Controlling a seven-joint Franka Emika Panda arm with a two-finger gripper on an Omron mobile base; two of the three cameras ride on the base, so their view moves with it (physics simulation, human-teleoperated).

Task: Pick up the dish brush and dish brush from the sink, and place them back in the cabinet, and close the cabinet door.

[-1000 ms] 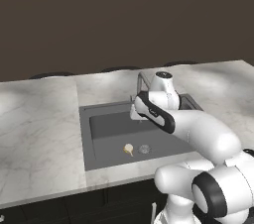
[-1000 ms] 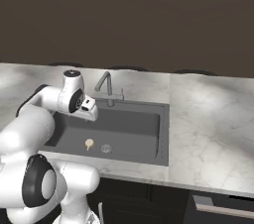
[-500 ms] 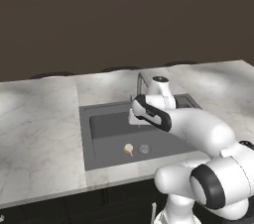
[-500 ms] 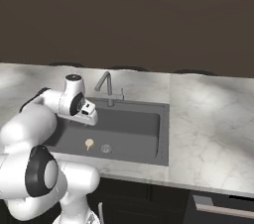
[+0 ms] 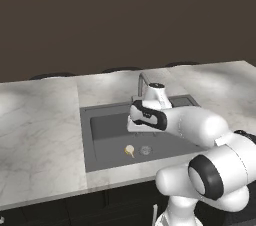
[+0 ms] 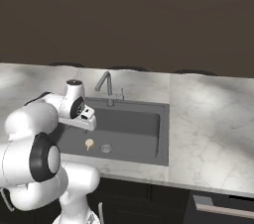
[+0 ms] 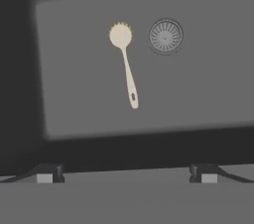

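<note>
A cream dish brush (image 7: pixel 127 67) lies flat on the floor of the dark grey sink (image 7: pixel 74 79), its round head beside the drain (image 7: pixel 165 35). The left base view shows the brush (image 5: pixel 130 150) near the basin's front wall, and the right base view has the brush (image 6: pixel 89 143) there too. My gripper (image 5: pixel 136 127) hangs open over the middle of the sink (image 5: pixel 102 126), above and behind the brush. In the hand view my gripper (image 7: pixel 126 173) has its tips wide apart with nothing between them. The cabinet and its door are in view.
A slim grey faucet (image 5: pixel 142 83) rises at the back rim of the sink, just behind my hand; it is also in the right base view, faucet (image 6: pixel 106 87). Marble counter (image 5: pixel 40 130) surrounds the basin. A dark wall stands behind.
My hand has come down and forward from beside the faucet toward the middle of the basin. The brush has not moved. The jaws stayed open.
</note>
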